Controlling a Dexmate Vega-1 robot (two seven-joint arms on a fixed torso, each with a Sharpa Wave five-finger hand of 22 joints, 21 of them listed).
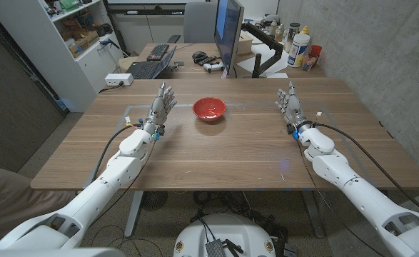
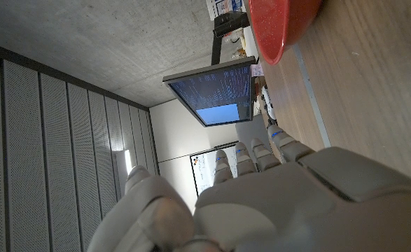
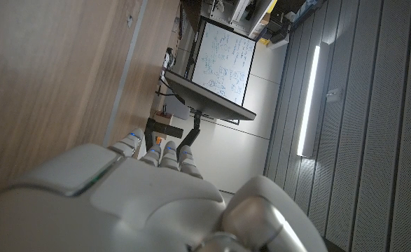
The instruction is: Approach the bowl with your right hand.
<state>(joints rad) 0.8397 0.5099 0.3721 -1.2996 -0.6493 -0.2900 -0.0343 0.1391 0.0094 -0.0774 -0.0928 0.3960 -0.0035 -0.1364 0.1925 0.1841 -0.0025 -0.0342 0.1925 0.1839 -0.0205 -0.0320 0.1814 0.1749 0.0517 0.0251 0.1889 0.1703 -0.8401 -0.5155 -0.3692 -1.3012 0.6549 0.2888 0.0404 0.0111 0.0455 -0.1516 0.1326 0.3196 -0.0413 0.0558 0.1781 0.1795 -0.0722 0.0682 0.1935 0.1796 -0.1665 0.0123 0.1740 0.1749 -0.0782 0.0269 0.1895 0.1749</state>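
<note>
Red bowl (image 1: 209, 109) sits mid-counter (image 1: 223, 153), nearer my left hand (image 1: 160, 103) than my right hand (image 1: 290, 102), both with fingers apart and holding nothing, so I'd sweep the right one steadily across, low, stopping short of the rim.

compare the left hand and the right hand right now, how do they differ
The left hand stands close beside the red bowl, while the right hand is farther from it across bare table. The left hand's fingers look slightly spread; the right hand's look closer together. The bowl's rim shows in the left wrist view, but not in the right wrist view. Both hands hold nothing and point away from the robot.
</note>
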